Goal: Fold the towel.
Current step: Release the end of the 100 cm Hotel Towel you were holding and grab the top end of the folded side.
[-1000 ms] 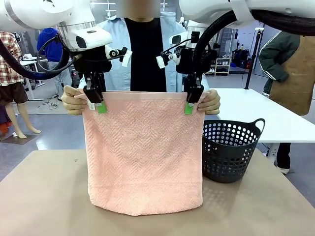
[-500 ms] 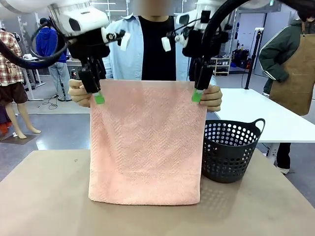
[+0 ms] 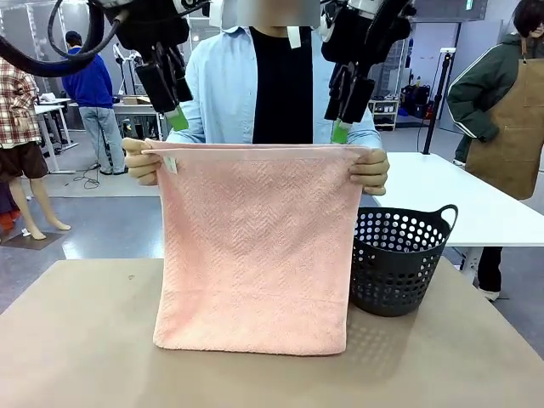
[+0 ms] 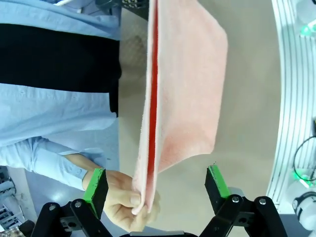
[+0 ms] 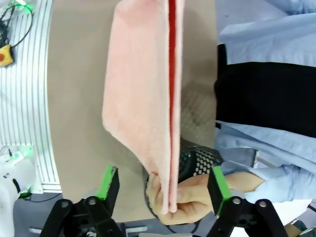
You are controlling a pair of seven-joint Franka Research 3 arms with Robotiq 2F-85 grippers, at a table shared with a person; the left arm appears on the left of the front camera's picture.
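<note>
The salmon-pink towel [image 3: 255,246] hangs doubled in front of a person, whose two hands [image 3: 140,161] pinch its top corners. Its lower edge rests on the table [image 3: 76,340]. My left gripper [image 3: 174,115] hovers open just above the top left corner, clear of the cloth. My right gripper [image 3: 342,127] hovers open just above the top right corner. In the left wrist view the open left gripper [image 4: 155,183] looks down on the towel [image 4: 182,84] and a hand [image 4: 123,200]. The right wrist view has the open right gripper [image 5: 163,182] above the towel [image 5: 143,84] and the other hand [image 5: 185,197].
A dark grey perforated basket [image 3: 395,259] stands on the table just right of the towel. A white table [image 3: 476,204] lies beyond it. Another person in a brown apron [image 3: 510,127] stands at the far right.
Both grippers have let go of the towel's top corners and risen above it. The person's hands now hold the towel alone and have lifted it a little.
</note>
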